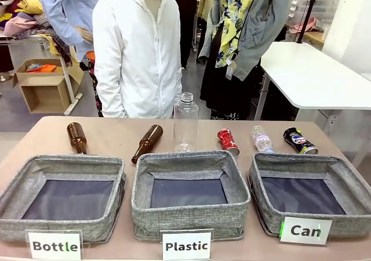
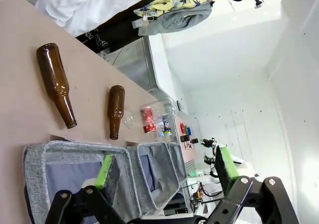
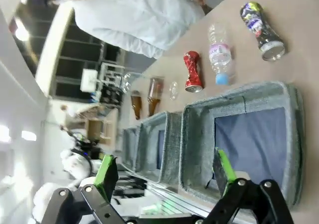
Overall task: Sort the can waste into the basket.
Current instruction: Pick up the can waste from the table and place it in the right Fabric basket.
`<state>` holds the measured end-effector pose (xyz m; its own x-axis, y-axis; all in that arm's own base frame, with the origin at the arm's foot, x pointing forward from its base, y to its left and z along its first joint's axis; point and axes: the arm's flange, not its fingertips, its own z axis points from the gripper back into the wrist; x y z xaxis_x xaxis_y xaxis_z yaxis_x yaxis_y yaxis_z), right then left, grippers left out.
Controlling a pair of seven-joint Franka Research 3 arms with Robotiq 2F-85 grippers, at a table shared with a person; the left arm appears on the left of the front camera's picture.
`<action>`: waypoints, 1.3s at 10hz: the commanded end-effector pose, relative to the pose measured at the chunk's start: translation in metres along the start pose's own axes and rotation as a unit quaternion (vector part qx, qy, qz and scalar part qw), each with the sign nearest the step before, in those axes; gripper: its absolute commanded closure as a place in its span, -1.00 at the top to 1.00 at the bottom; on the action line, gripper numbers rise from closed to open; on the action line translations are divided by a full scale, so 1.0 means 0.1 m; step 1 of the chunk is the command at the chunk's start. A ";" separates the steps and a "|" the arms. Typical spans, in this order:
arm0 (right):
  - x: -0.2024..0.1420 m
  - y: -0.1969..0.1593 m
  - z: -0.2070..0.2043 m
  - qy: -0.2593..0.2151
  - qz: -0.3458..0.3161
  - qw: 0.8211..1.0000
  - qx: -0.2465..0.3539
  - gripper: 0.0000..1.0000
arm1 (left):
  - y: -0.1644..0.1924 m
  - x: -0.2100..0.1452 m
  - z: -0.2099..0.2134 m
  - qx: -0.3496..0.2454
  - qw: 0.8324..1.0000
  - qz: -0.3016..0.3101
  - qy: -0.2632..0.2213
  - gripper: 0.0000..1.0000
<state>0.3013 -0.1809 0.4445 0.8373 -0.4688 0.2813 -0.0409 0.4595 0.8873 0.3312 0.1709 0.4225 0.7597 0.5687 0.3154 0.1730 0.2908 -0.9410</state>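
Nearest, both grippers hang on the near side of the table, holding nothing. The left gripper has its jaws spread wide, and so does the right gripper. Beyond them, the Can basket stands rightmost in a row of three, with its dark floor bare. The cans lie on their sides just behind its far rim. The red can is near the gap between the middle bin and the Can basket. The black can lies behind the basket's right half. A small clear bottle lies between them. Both cans look light, thin-walled and dented, so they will likely roll at a touch and crumple under a hard squeeze. A gentle pinch across the middle of the barrel seems best. A person stands at the far side.
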 end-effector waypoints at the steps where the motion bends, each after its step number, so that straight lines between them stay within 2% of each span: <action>1: 0.12 0.60 -0.43 0.033 0.060 0.994 -0.083 1.00 | 0.01 0.00 0.02 -0.002 1.000 -0.010 0.003 1.00; 2: 0.18 0.87 -0.72 0.067 0.099 0.985 -0.124 1.00 | 0.01 0.00 0.02 -0.002 1.000 -0.010 0.003 1.00; 3: 0.20 1.15 -1.09 0.114 0.145 0.969 -0.166 1.00 | 0.01 0.00 0.02 -0.002 1.000 -0.010 0.003 1.00; 5: 0.15 1.53 -1.75 0.159 0.222 0.933 -0.234 1.00 | 0.01 0.00 0.02 -0.002 1.000 -0.010 0.003 1.00; 7: 0.01 1.71 -2.27 0.164 0.275 0.895 -0.311 1.00 | 0.01 0.00 0.02 -0.002 1.000 -0.010 0.003 1.00; 8: -0.05 1.73 -2.25 0.163 0.285 0.892 -0.312 1.00 | 0.01 0.00 0.02 -0.002 1.000 -0.010 0.003 1.00; 9: -0.07 1.74 -2.19 0.169 0.266 0.912 -0.263 1.00 | 0.01 0.00 0.02 -0.002 1.000 -0.010 0.003 1.00; 11: -0.02 1.73 -2.49 0.172 0.293 0.884 -0.322 1.00 | 0.01 0.00 0.02 -0.002 1.000 -0.010 0.003 1.00; 12: 0.05 1.63 -2.73 0.190 0.297 0.878 -0.324 1.00 | 0.01 0.00 0.02 -0.002 1.000 -0.010 0.003 1.00; 13: 0.09 1.59 -2.71 0.185 0.294 0.883 -0.316 1.00 | 0.01 0.00 0.02 -0.002 1.000 -0.010 0.003 1.00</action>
<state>0.4340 0.0874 0.4881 0.8920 0.2375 0.3845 -0.3379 0.9155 0.2184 0.3316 0.1723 0.4208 0.7603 0.5700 0.3116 0.1676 0.2914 -0.9418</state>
